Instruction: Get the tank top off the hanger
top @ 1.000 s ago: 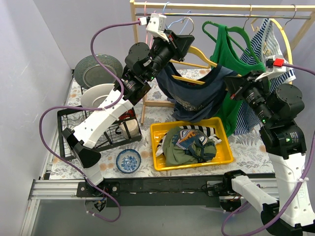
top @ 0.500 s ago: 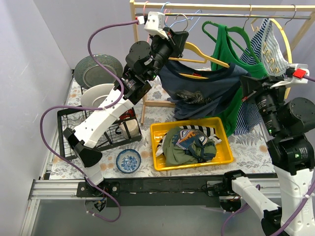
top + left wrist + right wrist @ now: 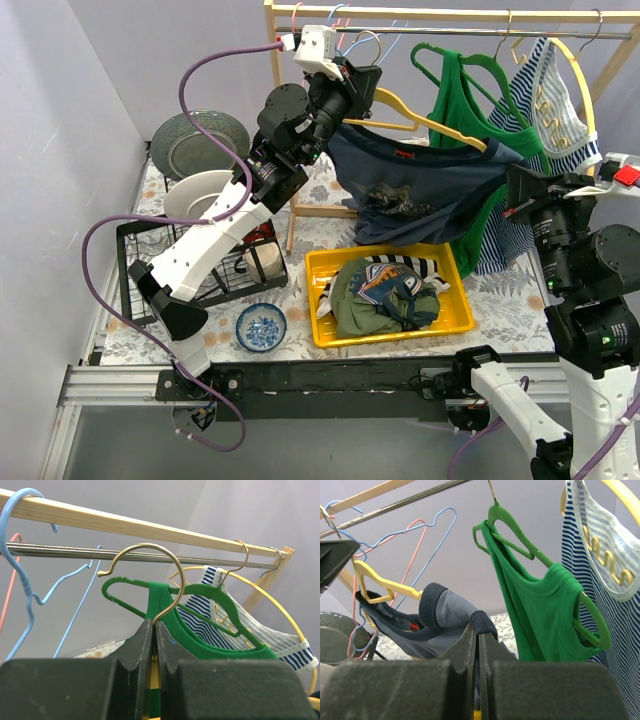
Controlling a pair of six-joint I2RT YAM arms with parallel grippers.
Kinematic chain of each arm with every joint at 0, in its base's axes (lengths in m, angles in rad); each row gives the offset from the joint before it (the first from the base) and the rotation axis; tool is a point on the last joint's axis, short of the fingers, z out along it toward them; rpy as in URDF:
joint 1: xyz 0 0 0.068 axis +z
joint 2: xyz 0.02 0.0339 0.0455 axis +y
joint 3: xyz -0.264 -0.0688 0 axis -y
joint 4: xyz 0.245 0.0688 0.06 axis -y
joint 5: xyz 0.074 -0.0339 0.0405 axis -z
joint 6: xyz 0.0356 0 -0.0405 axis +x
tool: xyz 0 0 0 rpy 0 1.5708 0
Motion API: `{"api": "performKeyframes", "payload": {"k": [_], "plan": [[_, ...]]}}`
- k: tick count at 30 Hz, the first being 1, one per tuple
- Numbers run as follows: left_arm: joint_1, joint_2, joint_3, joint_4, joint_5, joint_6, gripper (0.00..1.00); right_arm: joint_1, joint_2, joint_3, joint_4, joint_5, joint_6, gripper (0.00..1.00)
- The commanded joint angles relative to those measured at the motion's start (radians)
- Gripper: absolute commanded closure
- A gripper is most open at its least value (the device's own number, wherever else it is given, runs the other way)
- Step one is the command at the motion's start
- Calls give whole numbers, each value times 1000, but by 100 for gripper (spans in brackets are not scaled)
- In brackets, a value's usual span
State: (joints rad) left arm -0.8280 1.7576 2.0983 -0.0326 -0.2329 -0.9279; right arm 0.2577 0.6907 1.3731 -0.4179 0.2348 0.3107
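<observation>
Under the rack (image 3: 400, 14), the left gripper (image 3: 154, 626) is clamped on the hook of the hanger (image 3: 445, 127). The right gripper (image 3: 477, 630) pinches the tank top (image 3: 420, 185), stretched between them above the bin (image 3: 455, 318).

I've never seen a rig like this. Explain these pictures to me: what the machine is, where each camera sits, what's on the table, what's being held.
The machine is two robot arms, each ending in a two-finger gripper, bolted at the edge of a table. The wide picture looks down from above and behind them. The other two come from a camera on each wrist. On the table are a yellow tray of clothes, a blue bowl, a black dish rack and plates. Behind stands a clothes rail with hangers. The left gripper is shut on the metal hook of a yellow hanger. The right gripper pinches the navy tank top by a strap.
</observation>
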Motion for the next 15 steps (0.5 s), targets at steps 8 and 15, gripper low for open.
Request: {"api": "performKeyframes", "payload": {"k": [8, 15], "plan": [[4, -75, 43, -13, -46, -9, 100, -1, -102, -86, 76, 98, -15, 99], [4, -101, 31, 17, -2, -68, 100, 0, -129, -160, 90, 63, 19, 99]]}}
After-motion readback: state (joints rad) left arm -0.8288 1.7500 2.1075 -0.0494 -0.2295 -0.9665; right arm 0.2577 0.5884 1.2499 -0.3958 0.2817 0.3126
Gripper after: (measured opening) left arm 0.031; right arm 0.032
